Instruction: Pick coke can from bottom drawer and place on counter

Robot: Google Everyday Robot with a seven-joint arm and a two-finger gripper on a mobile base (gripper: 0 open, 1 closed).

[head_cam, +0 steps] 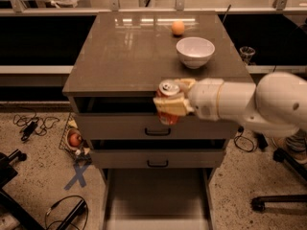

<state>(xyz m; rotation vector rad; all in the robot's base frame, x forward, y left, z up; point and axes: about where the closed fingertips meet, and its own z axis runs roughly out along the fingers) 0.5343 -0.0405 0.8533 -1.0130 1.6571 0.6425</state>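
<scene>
My gripper [169, 104] is shut on the coke can [168, 89], a red can with a silver top. It holds the can upright in front of the counter's front edge, about level with the top drawer. The white arm reaches in from the right. The counter [124, 51] is the glossy grey-brown top of the cabinet. The bottom drawer [156, 195] is pulled out below, and its floor is bare.
A white bowl [195, 51] stands on the counter at the right, with an orange fruit [178, 28] behind it. Two drawers with black handles [157, 132] sit above the open one. Cables, a wire basket [72, 138] and a blue X mark lie on the floor at left.
</scene>
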